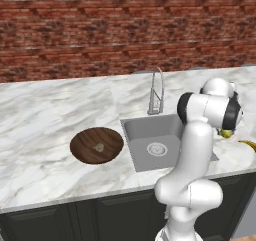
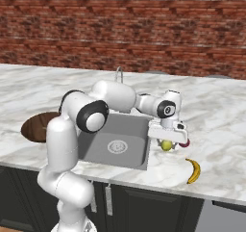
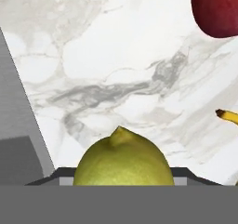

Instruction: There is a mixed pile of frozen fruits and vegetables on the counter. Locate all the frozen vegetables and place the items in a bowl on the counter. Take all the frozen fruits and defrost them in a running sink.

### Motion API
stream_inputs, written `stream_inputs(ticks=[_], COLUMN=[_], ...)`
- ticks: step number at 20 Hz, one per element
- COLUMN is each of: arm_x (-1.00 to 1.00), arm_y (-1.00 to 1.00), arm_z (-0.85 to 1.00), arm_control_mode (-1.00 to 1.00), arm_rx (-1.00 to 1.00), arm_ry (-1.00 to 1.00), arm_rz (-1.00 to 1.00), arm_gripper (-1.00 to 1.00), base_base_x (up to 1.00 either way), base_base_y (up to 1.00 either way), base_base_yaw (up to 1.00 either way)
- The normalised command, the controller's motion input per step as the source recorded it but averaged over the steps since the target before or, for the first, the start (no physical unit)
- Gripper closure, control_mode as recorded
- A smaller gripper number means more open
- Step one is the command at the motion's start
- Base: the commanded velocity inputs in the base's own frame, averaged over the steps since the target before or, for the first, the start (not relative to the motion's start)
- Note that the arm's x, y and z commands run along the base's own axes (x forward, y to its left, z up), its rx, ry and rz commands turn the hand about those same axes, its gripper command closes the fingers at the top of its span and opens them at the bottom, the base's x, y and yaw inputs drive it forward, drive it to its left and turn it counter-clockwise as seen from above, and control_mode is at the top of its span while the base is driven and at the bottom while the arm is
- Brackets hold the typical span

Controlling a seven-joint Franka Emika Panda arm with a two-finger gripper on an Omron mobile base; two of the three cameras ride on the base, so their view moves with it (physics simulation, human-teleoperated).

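Gripper point(image 2: 166, 140) fingers clamp the yellow-green oval point(image 2: 166, 145) just right of the sink point(image 2: 115, 147); banana point(image 2: 193, 171) further right; pale beige lump point(image 1: 99, 147) in bowl point(image 1: 85, 150), left of sink

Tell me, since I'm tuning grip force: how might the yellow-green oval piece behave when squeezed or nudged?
The yellow-green oval piece looks smooth and rounded, so it may slip between the fingers of the tool. Its egg shape with a small pointed tip suggests it would roll unevenly across the white marble counter if nudged.
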Motion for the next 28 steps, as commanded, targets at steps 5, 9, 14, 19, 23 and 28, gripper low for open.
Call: stream_inputs(ticks=[5,9,14,19,23,28], arm_x=[-0.09,-0.13,-0.05,0.00,-0.03,-0.11], arm_y=[0.39,0.42,0.39,0.46,0.44,0.47], arm_z=[0.11,0.02,0.18,0.22,0.13,0.07], arm_control_mode=[-1.00,-1.00,-1.00,-1.00,-1.00,-1.00], arm_rx=[0.01,0.00,0.00,0.00,0.00,0.00], arm_ry=[-0.02,-0.06,-0.03,0.00,-0.03,-0.06], arm_rz=[-0.03,-0.04,-0.02,0.00,0.00,0.00], arm_gripper=[1.00,1.00,1.00,1.00,1.00,1.00], base_base_x=[0.00,0.00,0.00,0.00,0.00,0.00], base_base_y=[0.00,0.00,0.00,0.00,0.00,0.00], base_base_yaw=[0.00,0.00,0.00,0.00,0.00,0.00])
